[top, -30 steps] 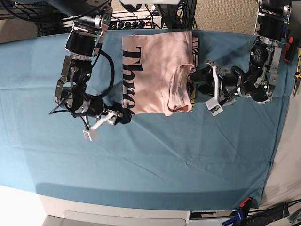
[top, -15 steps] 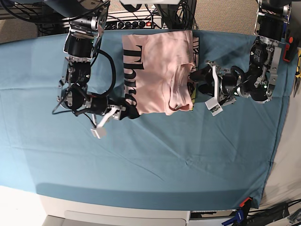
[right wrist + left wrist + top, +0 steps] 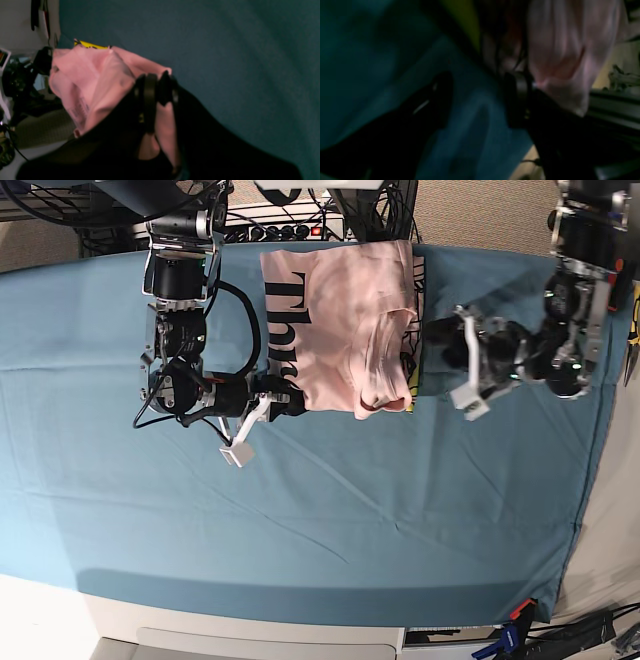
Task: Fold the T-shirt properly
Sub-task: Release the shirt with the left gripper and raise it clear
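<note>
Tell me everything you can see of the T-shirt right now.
The T-shirt is pale pink, soft cotton by its look, partly folded into a rough rectangle on the teal tablecloth near the far edge. Large black serif letters run down one side. The opposite side is bunched, with a rolled fold. The right gripper is shut on a corner of the fabric, not yet lifting it; a small printed label shows inside. The left gripper stands open beside the bunched edge; contact is unclear.

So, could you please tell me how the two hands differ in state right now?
The right hand is shut on the T-shirt, pinching its near corner; the left hand stands open, holding nothing. In the base view the right hand meets the shirt's lettered side, while the left hand sits apart from the opposite side. Both lie low over the teal tablecloth.
</note>
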Tool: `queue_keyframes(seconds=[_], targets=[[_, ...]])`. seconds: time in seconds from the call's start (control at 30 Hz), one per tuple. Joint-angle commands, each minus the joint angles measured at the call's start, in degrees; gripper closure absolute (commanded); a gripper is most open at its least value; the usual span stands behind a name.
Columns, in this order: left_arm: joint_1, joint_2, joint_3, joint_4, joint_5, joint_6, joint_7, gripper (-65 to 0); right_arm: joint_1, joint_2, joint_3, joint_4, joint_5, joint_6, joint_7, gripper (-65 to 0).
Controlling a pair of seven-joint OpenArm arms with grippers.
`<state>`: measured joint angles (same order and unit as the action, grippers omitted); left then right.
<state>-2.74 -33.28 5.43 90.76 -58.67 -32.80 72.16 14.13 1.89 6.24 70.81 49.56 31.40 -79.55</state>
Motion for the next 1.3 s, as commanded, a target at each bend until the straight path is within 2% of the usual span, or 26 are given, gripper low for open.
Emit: queue_keyframes(seconds=[0.0, 0.17, 0.3, 0.43, 0.53, 0.67, 0.77, 0.93, 1.17, 1.27], targets=[[-0.2, -2.7, -0.5, 0.9, -1.8, 0.3, 0.1, -34.1, 1.1, 0.0, -0.2, 0.7, 0.7, 0.6, -0.5, -3.2], [2.5, -10.3, -0.5, 0.9, -4.3, 1.6, 0.4, -40.2, 1.1, 0.0, -0.2, 0.7, 0.7, 1.0, -0.5, -3.2], [6.3, -13.0, -0.5, 0.9, -7.2, 1.5, 0.2, -41.3, 1.1, 0.0, -0.2, 0.7, 0.7, 1.0, -0.5, -3.2], [10.3, -12.4, -0.5, 1.6, -10.9, 1.3, 0.9, -41.3, 1.1, 0.0, -0.2, 0.7, 0.7, 1.0, -0.5, -3.2], [13.7, -11.2, -0.5, 4.2, -14.6, -0.1, 2.0, -41.3, 1.1, 0.0, -0.2, 0.7, -0.2, 1.2, -0.5, -3.2], [18.6, -8.9, -0.5, 10.5, -15.0, 0.0, 1.8, -41.3, 1.1, 0.0, -0.2, 0.7, -0.2, 1.3, -0.5, -3.2], [20.8, -7.0, -0.5, 15.3, -11.6, 0.2, -0.1, -41.2, 1.1, 0.0, -0.2, 0.7, -0.6, 1.3, -0.5, -3.2], [20.8, -4.8, -0.5, 18.5, -4.3, 3.7, -3.6, -41.2, 1.1, 0.0, -0.2, 0.7, -0.6, 1.3, -0.5, -3.2], [20.7, -4.3, -0.5, 18.5, -1.2, 4.8, -5.1, -41.2, 1.1, 0.0, -0.2, 0.7, -0.6, 1.3, -0.5, -3.2], [20.7, -2.3, -0.5, 18.5, 1.6, 7.0, -6.7, -41.2, 1.1, 0.0, -0.2, 0.7, -0.5, 1.3, -0.5, -3.2]])
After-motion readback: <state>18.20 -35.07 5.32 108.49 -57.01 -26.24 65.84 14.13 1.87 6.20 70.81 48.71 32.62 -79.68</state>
